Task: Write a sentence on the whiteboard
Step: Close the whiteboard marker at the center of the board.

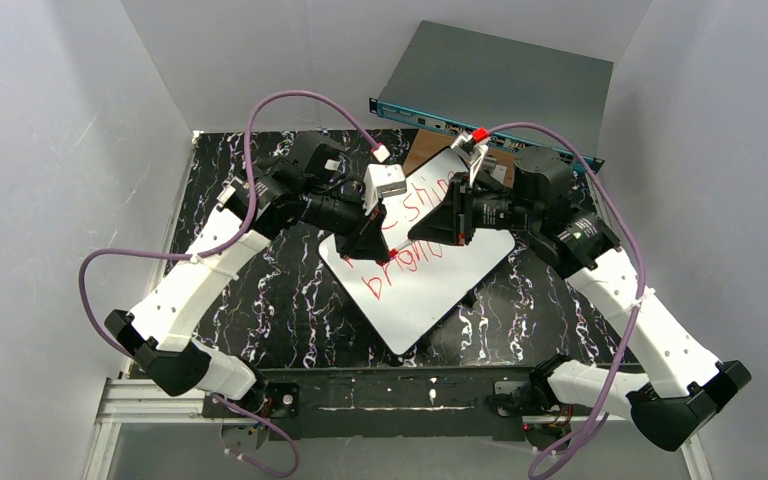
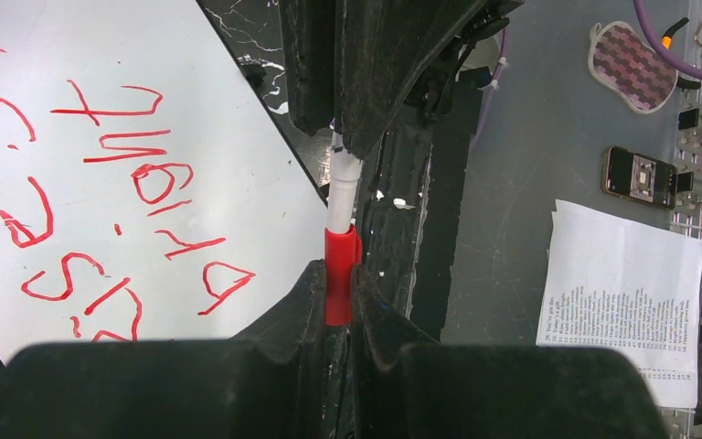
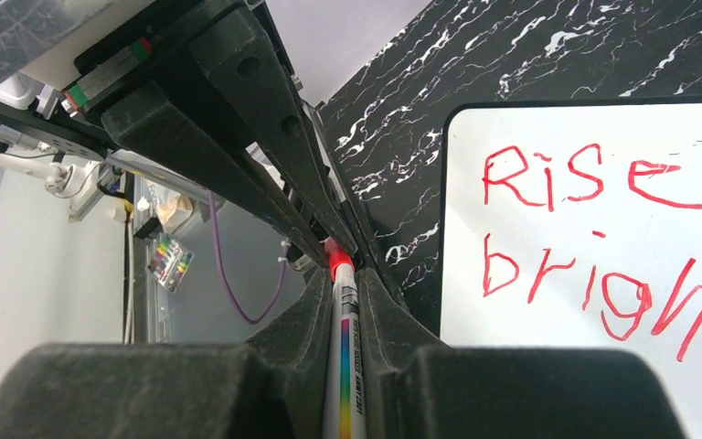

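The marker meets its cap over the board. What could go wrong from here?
The left gripper holds the red cap and the right gripper the marker; a skewed push could jam or drop either.
Both hang over the sentence on the whiteboard; a dip could smear the ink.

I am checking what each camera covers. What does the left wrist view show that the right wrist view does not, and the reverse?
Only the left wrist view: a printed sheet, a dark phone-like device and a patterned pad on a grey surface.
Only the right wrist view: the marker with its striped barrel, and "Rise" reading upright.
Both: the whiteboard, the sentence with "bright" in red, and the red cap where the shut left gripper meets the shut right gripper.
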